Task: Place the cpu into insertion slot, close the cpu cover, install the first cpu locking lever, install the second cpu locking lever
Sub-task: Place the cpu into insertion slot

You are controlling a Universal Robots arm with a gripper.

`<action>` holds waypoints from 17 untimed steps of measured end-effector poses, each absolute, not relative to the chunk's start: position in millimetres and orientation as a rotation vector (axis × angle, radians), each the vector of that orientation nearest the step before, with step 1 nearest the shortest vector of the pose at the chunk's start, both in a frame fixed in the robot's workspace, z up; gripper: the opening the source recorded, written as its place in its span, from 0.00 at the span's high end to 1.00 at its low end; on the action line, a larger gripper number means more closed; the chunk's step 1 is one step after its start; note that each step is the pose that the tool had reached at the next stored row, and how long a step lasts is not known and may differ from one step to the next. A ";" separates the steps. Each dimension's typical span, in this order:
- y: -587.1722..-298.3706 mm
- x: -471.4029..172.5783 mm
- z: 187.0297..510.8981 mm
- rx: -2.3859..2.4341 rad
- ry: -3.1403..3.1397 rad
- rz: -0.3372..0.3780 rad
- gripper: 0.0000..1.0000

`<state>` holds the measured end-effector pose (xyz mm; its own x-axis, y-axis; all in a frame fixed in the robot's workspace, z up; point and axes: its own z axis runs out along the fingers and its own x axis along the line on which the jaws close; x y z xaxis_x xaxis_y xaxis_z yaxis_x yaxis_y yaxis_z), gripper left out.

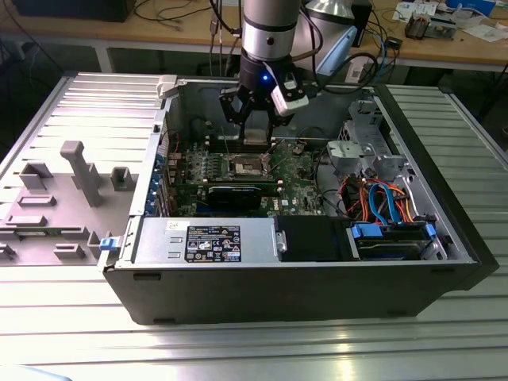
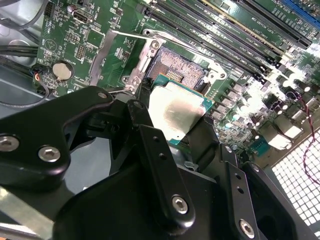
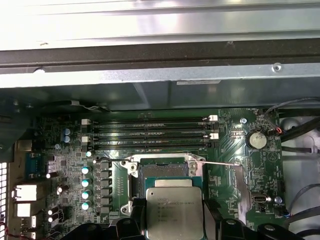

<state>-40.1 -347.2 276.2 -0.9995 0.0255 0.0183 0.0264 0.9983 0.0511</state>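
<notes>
Grip: cpu [image 3: 175,212] was clamped between gripper [image 3: 174,227] fingers [image 3: 212,222].
Slot: insertion slot [image 3: 161,175] was seen uncovered, near.
Care: level, squared alignment was judged needed.

Holds the chip [image 3: 175,212] by two opposite edges between the gripper's [image 3: 174,227] black fingers [image 3: 215,222], grey metal top showing, partly in front of the open socket [image 3: 162,172] on the green board [image 3: 227,175]. Beyond the socket, long memory slots [image 3: 150,132]; near a board edge, a coin battery [image 3: 257,139].
</notes>
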 end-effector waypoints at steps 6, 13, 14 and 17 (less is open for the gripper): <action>-347.2 -40.1 274.5 -0.041 -3.123 -0.079 0.45; -347.2 -40.2 271.5 -0.041 -3.123 -0.073 0.45; -347.2 -40.3 271.2 -0.041 -3.123 -0.072 0.45; -347.2 -40.3 270.9 -0.041 -3.123 -0.071 0.45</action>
